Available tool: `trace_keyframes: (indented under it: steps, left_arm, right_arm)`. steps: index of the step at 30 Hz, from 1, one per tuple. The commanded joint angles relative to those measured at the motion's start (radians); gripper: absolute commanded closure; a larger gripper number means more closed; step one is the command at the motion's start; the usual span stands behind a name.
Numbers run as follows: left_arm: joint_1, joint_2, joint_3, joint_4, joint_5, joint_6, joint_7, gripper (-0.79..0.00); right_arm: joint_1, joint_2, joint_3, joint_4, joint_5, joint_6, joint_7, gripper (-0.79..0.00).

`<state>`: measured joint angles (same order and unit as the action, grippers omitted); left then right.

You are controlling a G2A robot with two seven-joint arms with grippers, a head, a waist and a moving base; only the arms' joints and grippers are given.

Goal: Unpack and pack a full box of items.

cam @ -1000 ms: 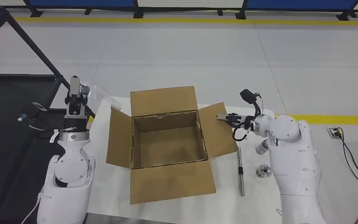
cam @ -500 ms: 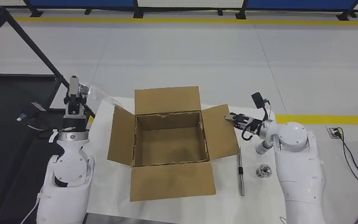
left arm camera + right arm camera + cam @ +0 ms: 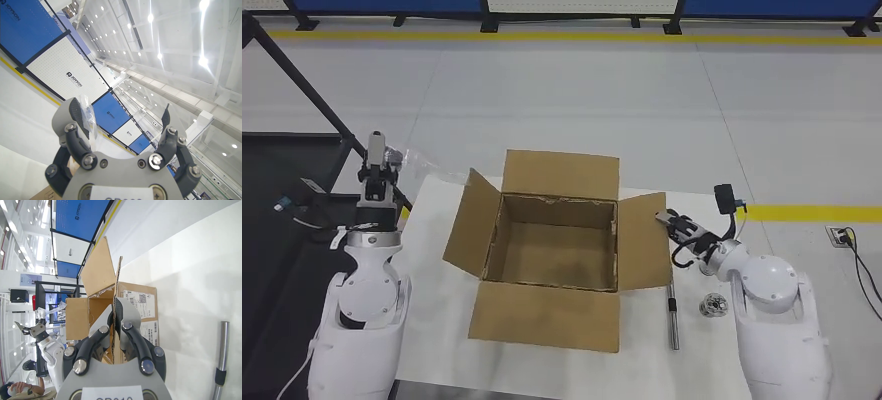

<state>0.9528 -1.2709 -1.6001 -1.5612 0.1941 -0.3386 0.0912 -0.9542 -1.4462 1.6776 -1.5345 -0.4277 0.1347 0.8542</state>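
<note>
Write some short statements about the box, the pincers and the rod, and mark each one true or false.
1. The right pincer is shut on a flap of the box. True.
2. The box is full of items. False: its inside looks empty.
3. The left pincer is open. True.
4. The metal rod lies inside the box. False: it lies on the table beside the box.
5. A clear plastic bag hangs at one finger of the left pincer. True.
</note>
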Motion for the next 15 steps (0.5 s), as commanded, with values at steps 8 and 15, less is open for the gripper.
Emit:
trace_keyframes:
  steps: [8, 15]
  left_arm:
    - [-0.015, -0.001, 0.007, 0.012, 0.002, 0.0, -0.013, -0.785]
    - [-0.017, -0.001, 0.005, 0.014, 0.002, 0.0, -0.013, -0.785]
  right_arm:
    - [-0.069, 0.01, -0.034, -0.085, -0.022, 0.062, -0.057, -0.305]
    - [-0.047, 0.025, -0.033, -0.07, -0.04, 0.07, -0.049, -0.785]
